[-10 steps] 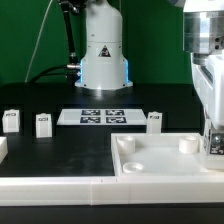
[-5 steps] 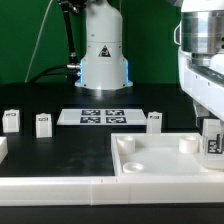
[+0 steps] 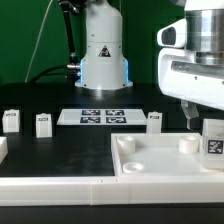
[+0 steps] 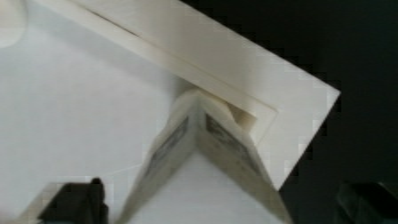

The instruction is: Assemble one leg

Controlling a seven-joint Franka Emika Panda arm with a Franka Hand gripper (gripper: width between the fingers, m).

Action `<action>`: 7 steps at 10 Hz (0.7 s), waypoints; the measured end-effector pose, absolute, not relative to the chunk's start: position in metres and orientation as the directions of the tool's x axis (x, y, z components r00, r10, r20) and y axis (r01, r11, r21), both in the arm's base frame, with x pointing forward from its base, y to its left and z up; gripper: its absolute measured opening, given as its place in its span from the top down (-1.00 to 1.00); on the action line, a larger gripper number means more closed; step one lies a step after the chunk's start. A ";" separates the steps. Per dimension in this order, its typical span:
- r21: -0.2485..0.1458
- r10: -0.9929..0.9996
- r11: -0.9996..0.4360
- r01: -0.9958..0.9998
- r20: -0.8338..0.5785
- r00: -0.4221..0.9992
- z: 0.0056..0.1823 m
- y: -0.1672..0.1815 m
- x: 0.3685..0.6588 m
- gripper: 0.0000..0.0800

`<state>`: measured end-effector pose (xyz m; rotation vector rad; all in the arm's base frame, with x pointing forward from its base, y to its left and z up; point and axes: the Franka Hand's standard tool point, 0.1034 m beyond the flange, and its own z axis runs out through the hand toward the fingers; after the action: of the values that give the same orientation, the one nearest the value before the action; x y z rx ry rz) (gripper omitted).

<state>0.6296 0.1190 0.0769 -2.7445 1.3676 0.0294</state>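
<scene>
The end effector is hanging wide and empty, with the leg just below it. I judge it should be descending straight, centring the leg before closing.

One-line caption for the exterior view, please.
Open tool poised over a leg standing at a corner of the white square piece.

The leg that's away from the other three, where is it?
In the exterior view, the leg stands at the far right, on a corner of the white tray, well to the right of the marker board.
</scene>
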 end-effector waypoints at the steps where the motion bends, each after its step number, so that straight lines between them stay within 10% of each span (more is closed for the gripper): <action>1: -0.063 -0.730 -0.679 -0.731 -0.043 0.682 0.077 0.117 0.630 -0.62; 7: -0.069 -0.388 -0.919 -0.388 -0.013 0.922 0.076 0.120 0.629 -0.62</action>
<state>0.6288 0.1200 0.0757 -3.0103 0.6079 -0.0021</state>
